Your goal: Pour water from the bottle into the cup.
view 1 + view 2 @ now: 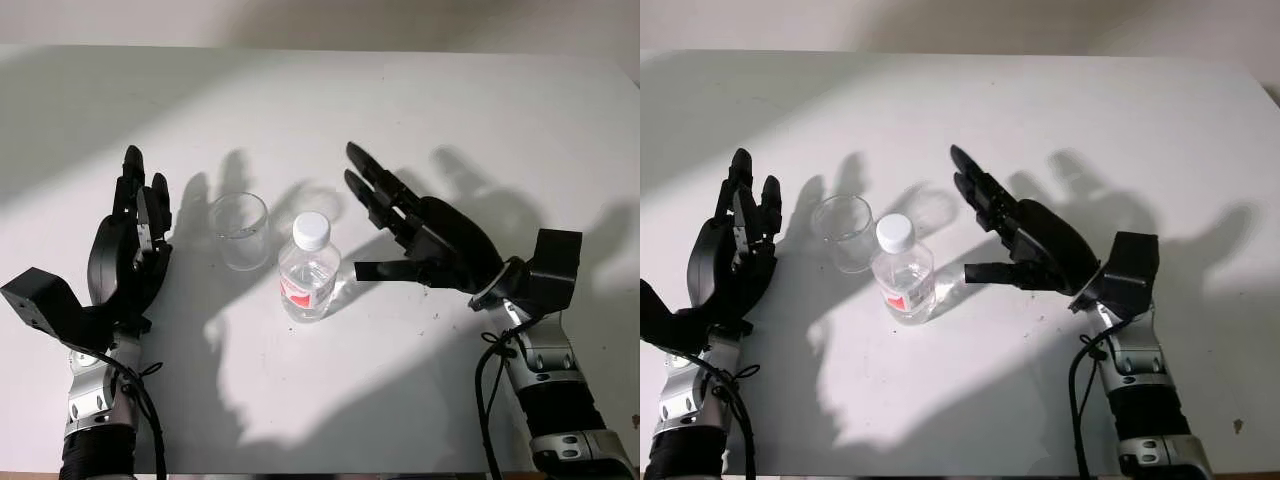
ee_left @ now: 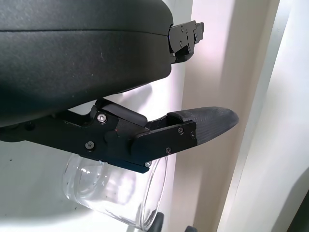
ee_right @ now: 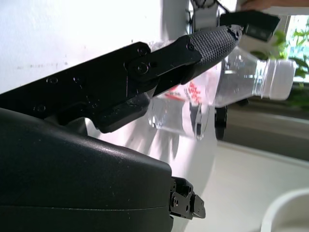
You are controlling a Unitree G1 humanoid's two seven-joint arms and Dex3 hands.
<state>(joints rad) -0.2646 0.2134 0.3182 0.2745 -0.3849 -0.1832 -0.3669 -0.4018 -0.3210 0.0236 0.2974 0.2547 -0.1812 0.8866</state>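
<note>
A small clear water bottle (image 1: 308,272) with a white cap and a red label stands upright near the middle of the white table (image 1: 420,110). An empty clear cup (image 1: 240,230) stands just to its left and a little farther back. My left hand (image 1: 140,225) is open beside the cup on its left, not touching it; the cup (image 2: 116,195) appears past its thumb in the left wrist view. My right hand (image 1: 385,225) is open to the right of the bottle, a short gap away. The bottle (image 3: 227,84) appears beyond its thumb in the right wrist view.
Strong shadows of both hands fall across the table behind and below them. The table's far edge (image 1: 320,48) runs along the back against a pale wall.
</note>
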